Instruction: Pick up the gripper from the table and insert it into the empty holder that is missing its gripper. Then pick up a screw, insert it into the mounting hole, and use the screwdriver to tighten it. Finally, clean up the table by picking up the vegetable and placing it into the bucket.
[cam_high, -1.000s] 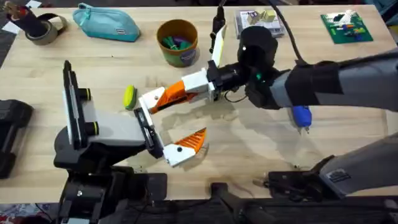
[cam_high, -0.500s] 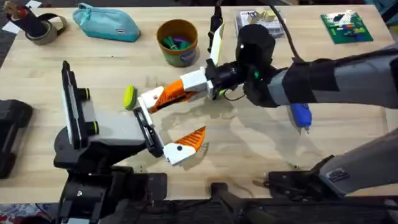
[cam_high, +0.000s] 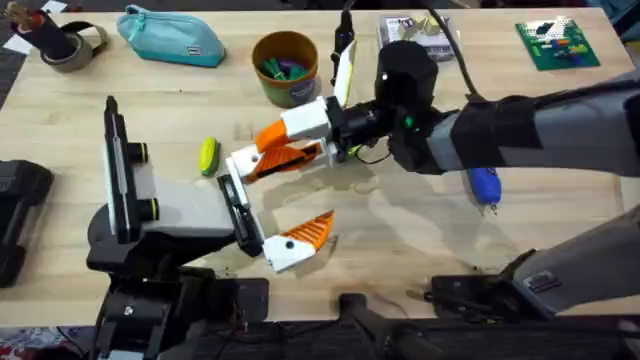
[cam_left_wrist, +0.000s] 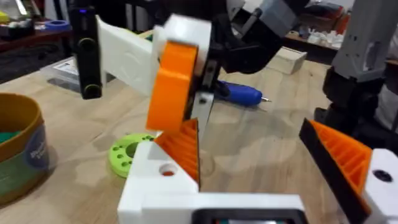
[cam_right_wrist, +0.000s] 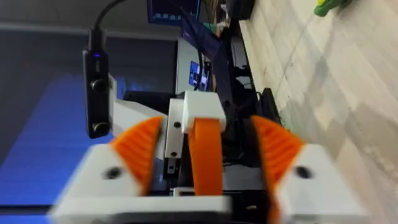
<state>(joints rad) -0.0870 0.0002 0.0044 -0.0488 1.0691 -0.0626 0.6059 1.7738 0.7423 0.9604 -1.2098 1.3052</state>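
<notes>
The gripper (cam_high: 283, 159), an orange wedge on a white block, sits against the empty holder (cam_high: 238, 164) on the black rail of the grey-black stand, which is my left gripper (cam_high: 312, 188). Its ribbed face (cam_left_wrist: 185, 149) looks toward the stand's other ribbed finger (cam_high: 303, 234). My right gripper (cam_high: 268, 146) reaches in from the right and stands open around the wedge (cam_right_wrist: 205, 155), with a gap beside it. The blue screwdriver (cam_high: 484, 188) lies under my right arm. A yellow-green vegetable (cam_high: 208, 155) lies left of the holder. The ochre bucket (cam_high: 285, 68) stands behind.
A teal pouch (cam_high: 170, 36) and a tape roll (cam_high: 70, 45) lie at the back left. At the back right are a clear box (cam_high: 415, 35) and a green board (cam_high: 556, 42). A black block (cam_high: 20, 215) is at the left edge.
My right gripper's fingers, one compact orange-white lump before, have spread apart. The upper finger has moved toward the bucket, and the wedge stays at the holder.
</notes>
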